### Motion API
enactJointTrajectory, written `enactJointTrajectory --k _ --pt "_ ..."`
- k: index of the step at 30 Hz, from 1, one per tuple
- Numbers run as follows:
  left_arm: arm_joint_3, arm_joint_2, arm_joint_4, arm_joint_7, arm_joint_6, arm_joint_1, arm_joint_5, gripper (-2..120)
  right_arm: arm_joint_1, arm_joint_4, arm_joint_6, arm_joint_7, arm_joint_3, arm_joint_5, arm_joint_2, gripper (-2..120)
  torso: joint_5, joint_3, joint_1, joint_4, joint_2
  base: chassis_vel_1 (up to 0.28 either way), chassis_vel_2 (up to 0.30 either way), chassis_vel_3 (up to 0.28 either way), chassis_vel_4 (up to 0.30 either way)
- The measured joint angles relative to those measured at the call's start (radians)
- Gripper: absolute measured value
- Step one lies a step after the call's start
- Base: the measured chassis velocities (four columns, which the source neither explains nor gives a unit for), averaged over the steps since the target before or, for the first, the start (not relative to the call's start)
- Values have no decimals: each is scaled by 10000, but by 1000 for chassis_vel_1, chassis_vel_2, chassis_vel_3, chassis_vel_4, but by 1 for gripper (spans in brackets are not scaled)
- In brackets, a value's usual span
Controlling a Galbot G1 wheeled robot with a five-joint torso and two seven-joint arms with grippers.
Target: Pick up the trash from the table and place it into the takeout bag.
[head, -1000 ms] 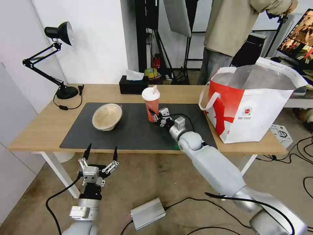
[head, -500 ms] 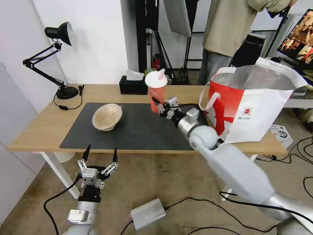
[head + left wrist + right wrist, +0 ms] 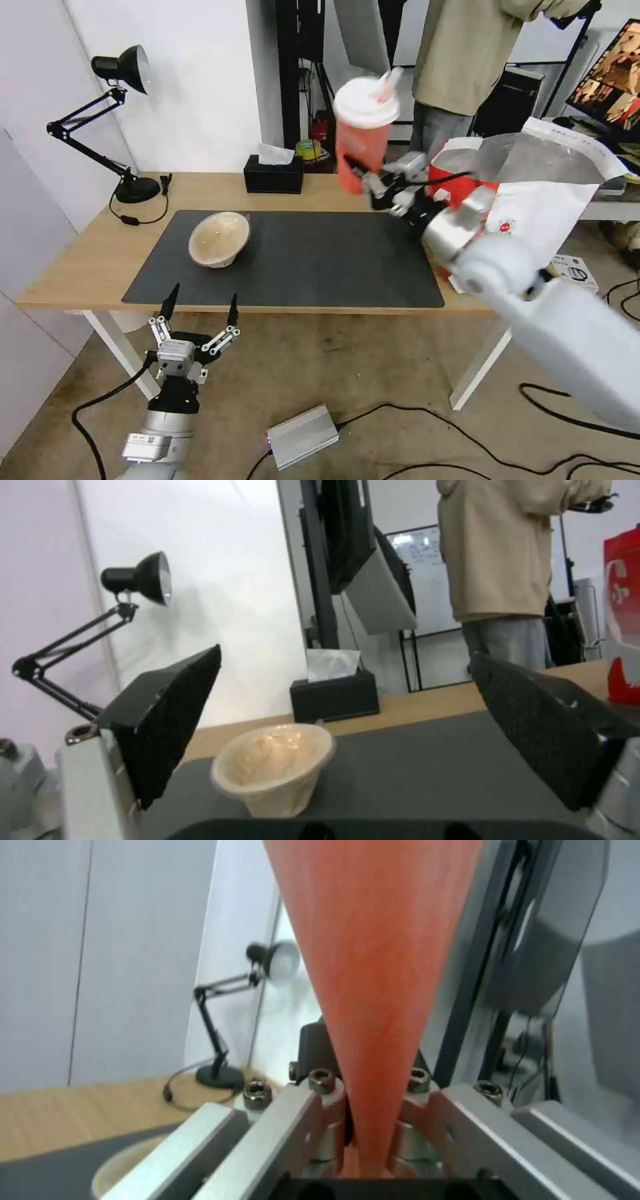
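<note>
One item in hand: my right pincer clamped on the red cup, high beside the takeout bag. Next, judged: carry over its rim, release. Left pincer spread, idle in front of the counter.

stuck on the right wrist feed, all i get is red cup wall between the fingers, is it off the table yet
Observer: Yes. In the head view the right gripper holds the red cup in the air, clear above the table.
Operator: how near is the bag
Observer: The takeout bag stands open at the table's right end; the cup is left of its opening, not yet over it.
Operator: anything left on the mat
Observer: One beige bowl stands upright on the grey mat.
Operator: left arm in the way
Observer: No, the left gripper hangs open in front of the table's front edge.
</note>
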Motion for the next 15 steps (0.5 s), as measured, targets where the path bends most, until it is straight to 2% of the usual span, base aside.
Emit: enactJointTrajectory --k 6,15 --pt "107 92 -148 14 36 52 121 100 -215 671 6 -30 1004 483 -1011 3 0 0 0 -1 0 0 0 0 0" --pt "200 178 -250 23 59 174 210 100 -508 1076 57 -73 1967 720 -1722 3 -1 0 0 0 0 0 0 0 0"
